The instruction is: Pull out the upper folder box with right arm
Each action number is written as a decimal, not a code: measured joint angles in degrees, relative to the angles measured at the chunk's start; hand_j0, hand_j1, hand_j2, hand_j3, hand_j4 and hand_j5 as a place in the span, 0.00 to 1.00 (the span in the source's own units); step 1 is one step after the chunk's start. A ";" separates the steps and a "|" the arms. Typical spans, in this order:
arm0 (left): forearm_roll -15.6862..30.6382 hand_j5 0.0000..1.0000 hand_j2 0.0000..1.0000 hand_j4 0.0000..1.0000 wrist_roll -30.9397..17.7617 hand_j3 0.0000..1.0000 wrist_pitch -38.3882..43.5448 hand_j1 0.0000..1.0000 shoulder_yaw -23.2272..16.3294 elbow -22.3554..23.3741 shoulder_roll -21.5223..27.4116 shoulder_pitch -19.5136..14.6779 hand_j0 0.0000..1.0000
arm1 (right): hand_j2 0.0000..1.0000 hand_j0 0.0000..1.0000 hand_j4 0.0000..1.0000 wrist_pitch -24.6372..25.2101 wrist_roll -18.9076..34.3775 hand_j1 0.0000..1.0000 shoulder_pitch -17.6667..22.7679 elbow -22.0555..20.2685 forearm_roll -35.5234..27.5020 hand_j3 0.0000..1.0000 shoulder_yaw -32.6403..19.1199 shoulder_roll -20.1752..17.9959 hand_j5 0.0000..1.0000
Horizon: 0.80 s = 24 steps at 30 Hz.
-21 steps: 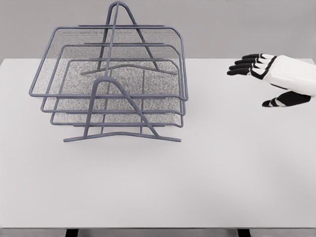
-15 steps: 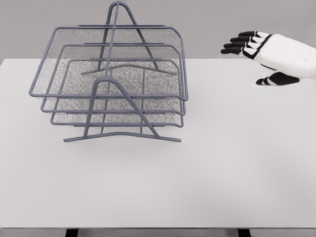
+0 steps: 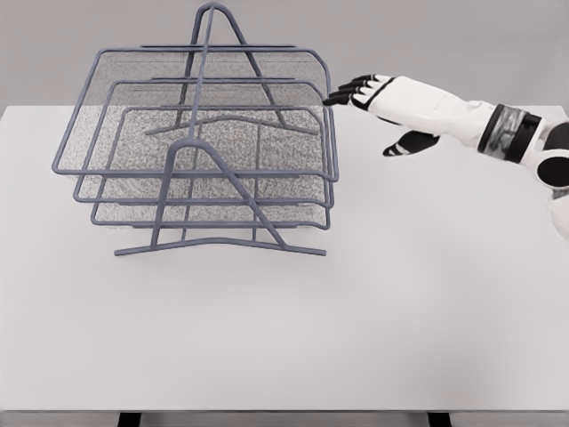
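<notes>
Grey wall is backing the white desk point(image 3: 427, 294) you are looking down on. You are seeing a wire rack point(image 3: 213, 178) of three mesh trays standing toward the desk's far left corner; the upper folder box point(image 3: 133, 98) is sitting fully in its top tier. Your right hand point(image 3: 387, 102) is hovering near the far edge, fingers point(image 3: 348, 92) spread and holding nothing, fingertips just beside the box's right rim; contact cannot be confirmed.
</notes>
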 measured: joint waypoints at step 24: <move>0.00 1.00 1.00 1.00 0.00 1.00 0.00 1.00 0.01 -0.01 0.00 0.00 1.00 | 1.00 1.00 1.00 0.35 0.00 1.00 2.99 -2.43 -1.94 1.00 5.76 -0.28 1.00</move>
